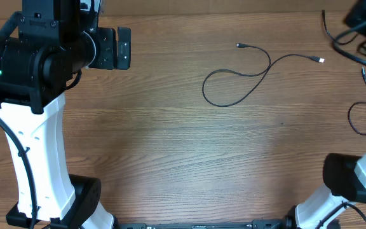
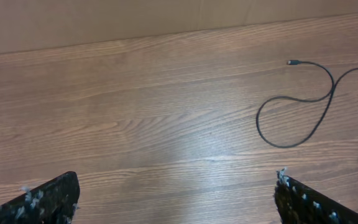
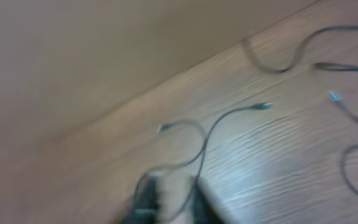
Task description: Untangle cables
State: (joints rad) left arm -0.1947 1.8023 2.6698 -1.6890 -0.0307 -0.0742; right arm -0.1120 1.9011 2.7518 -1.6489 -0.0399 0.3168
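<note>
Wooden worktop (image 1: 170,140), overhead: single cable (image 1: 264,71) lies alone at far centre, apparently set apart as freed; remaining cables (image 1: 363,74) crowd the far right edge.
Left wrist: left fingers (image 2: 48,199) spread wide, empty; single cable far right.
Right wrist: blurred; right fingers (image 3: 145,200) near cables, grip indeterminable.

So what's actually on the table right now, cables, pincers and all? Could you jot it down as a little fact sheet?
Surface: wooden table
Loose cable: one thin black cord lying alone in an open curl, both plug ends free
Other cables: several black cords by the right edge; how tangled is unclear
Left pincer: open, empty, over bare wood
Right pincer: at the far right corner near the other cables; its view is blurred, jaws nearly shut
</note>
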